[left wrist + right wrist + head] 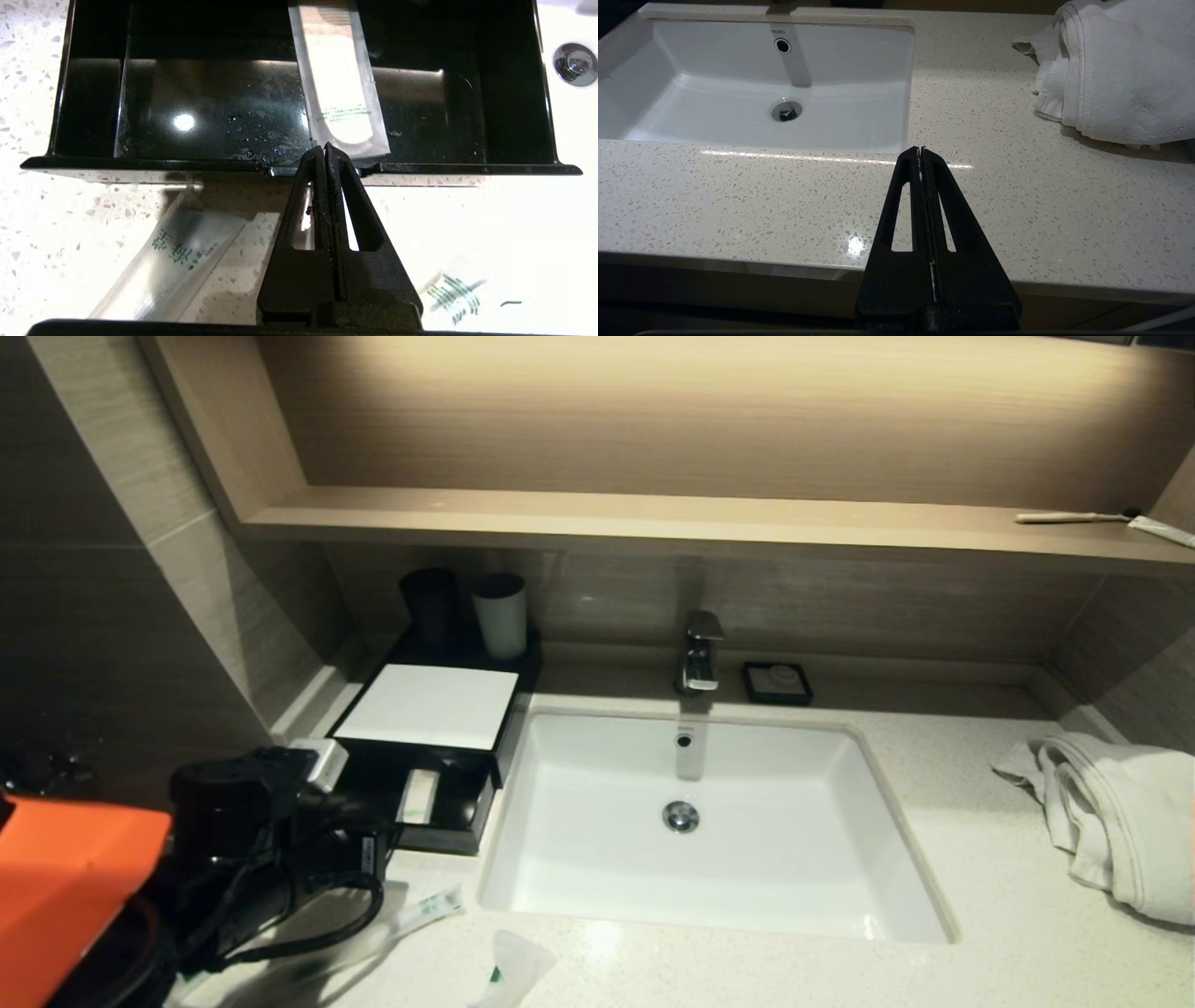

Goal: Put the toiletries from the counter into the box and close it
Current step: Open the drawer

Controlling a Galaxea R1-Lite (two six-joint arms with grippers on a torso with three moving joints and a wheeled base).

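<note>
So far, only one of the toiletries is in the box [425,705]. The box sits at the back left corner of the table [980,859], just beside the left edge of the basin [709,821]. Its front drawer [70,107] is pulled out and open. One long clear packet [338,88] lies inside the drawer, with its near end by the drawer's front wall.

Three things are left out on the table. Two more long packets with green writing [173,261] lie near the front left corner, just in front of the drawer. The small white sachet with a green mark [512,969] lies at the front edge of the table, near the front left corner of the basin.

The left end effector [324,148] is shut tight and holds nothing. Its tips hang right at the front wall of the drawer, close to the end of the packet inside. I cannot tell if they touch the wall.

The right end effector [920,150] is shut too and holds nothing. It waits by the front edge of the table, on the right side of the basin, far from the towel [1115,70].

I think the job is about one quarter done. The other two packets and the sachet must go in, and then the drawer must be pushed shut.
</note>
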